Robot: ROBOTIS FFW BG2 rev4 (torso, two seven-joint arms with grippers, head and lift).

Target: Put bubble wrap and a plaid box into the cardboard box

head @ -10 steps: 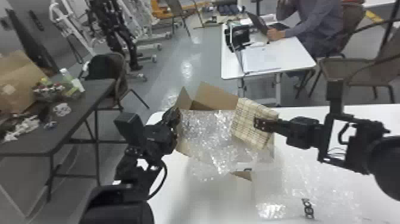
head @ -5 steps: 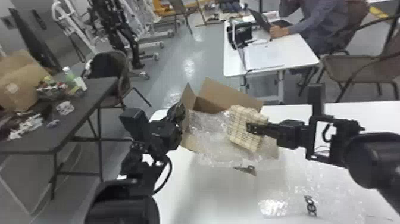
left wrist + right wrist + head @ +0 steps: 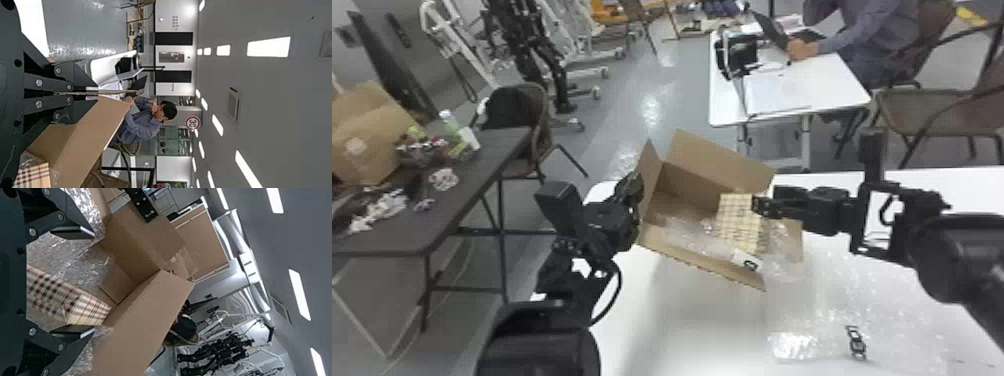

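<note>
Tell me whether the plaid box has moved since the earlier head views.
Yes. Judged against the far desk, the plaid box has shifted lower in the head view.

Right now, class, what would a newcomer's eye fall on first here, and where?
First, the open cardboard box on the white table, with the plaid box towards its right side amid bubble wrap. Then the black grippers: the left gripper pinching a flap, the right gripper open at the plaid box.
</note>
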